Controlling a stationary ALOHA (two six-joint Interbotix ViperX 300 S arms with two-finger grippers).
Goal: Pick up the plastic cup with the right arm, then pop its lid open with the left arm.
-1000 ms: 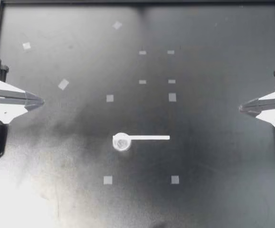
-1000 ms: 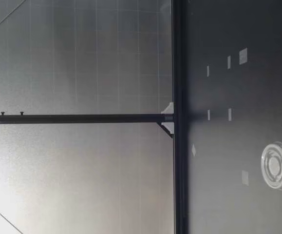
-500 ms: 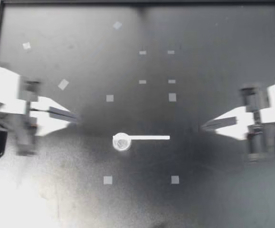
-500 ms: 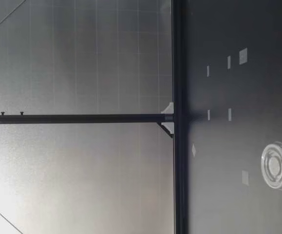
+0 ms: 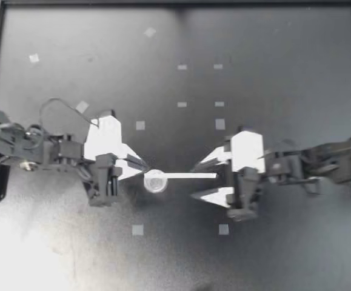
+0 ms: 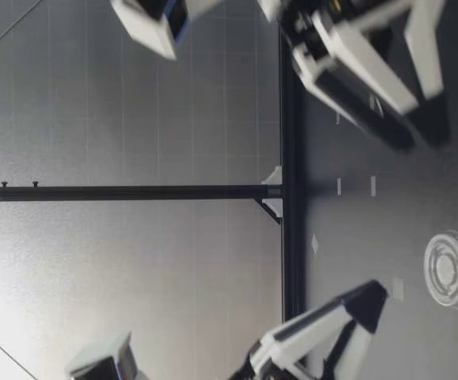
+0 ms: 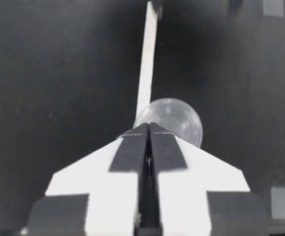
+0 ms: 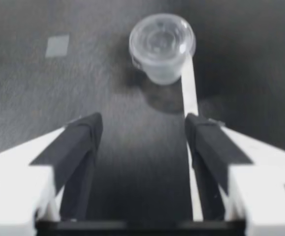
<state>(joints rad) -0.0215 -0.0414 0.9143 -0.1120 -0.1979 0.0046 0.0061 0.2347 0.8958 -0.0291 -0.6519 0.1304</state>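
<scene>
Two claws flank the small clear cup (image 5: 155, 180) mid-worktop (image 5: 284, 73): my left claw (image 5: 143, 165), fingers together, sits just beside it, so my right claw (image 5: 194, 182), fingers apart astride the white strip (image 5: 187, 176), would do best squaring up on the cup gently.

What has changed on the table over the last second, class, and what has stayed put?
Both arms swung in from the sides to the middle. My left gripper, shut, now points at the small clear plastic cup; my right gripper has opened over the flat white strip. Nothing is held. Cup and strip have not moved.
</scene>
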